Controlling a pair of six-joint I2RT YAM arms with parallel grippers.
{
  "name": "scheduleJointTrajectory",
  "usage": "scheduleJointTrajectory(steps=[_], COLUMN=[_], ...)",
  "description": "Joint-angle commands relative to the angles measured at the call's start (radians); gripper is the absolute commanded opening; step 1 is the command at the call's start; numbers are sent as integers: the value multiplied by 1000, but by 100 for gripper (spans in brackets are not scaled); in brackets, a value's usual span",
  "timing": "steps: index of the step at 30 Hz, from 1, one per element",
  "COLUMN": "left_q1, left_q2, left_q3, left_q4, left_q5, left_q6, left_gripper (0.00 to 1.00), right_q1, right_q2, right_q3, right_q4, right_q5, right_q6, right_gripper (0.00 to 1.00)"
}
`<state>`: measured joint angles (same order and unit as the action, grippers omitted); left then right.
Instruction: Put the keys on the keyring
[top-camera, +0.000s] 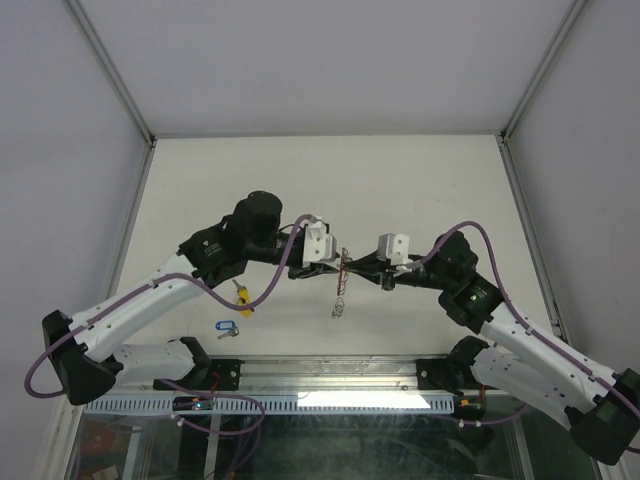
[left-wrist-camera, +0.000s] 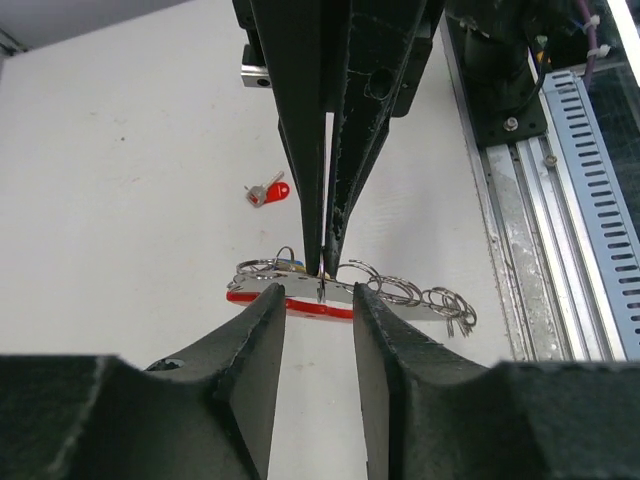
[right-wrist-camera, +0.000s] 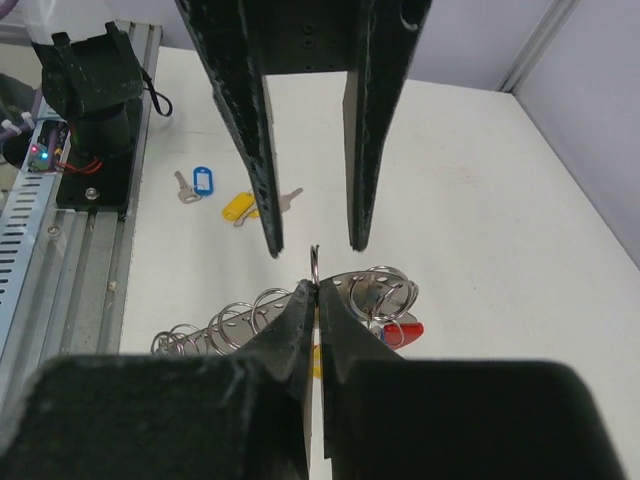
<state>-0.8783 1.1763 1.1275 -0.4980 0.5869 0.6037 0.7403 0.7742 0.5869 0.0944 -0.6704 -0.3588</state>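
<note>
The keyring (top-camera: 341, 293) hangs in the air between my two grippers, a metal strip with a row of silver rings and a red band (left-wrist-camera: 300, 306). My right gripper (right-wrist-camera: 318, 290) is shut on one ring at its top and holds it up. My left gripper (left-wrist-camera: 318, 300) is open, its fingers on either side of the strip without gripping it. In the right wrist view its tips (right-wrist-camera: 315, 248) stand just beyond the held ring. The red band runs along the strip. A yellow key (top-camera: 241, 296) and a blue key (top-camera: 226, 326) lie on the table. A red key (left-wrist-camera: 268, 192) lies farther off.
The white table (top-camera: 420, 180) is walled by an aluminium frame. A metal rail with slots (top-camera: 300, 400) runs along the near edge by the arm bases. The loose yellow and blue keys lie left of centre under the left arm.
</note>
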Motion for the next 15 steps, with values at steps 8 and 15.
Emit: scheduleJointTrajectory(steps=[8, 15], left_q1=[-10, -11], left_q2=[-206, -279], left_q3=[-114, -175], left_q4=[158, 197], left_q5=[5, -124], left_q6=[-204, -366], left_gripper=[46, 44], right_q1=[5, 5], right_q2=[-58, -90], right_q3=[-114, -179], right_q4=[463, 600], right_q5=[-22, -81], right_q6=[261, 235], right_gripper=[0, 0])
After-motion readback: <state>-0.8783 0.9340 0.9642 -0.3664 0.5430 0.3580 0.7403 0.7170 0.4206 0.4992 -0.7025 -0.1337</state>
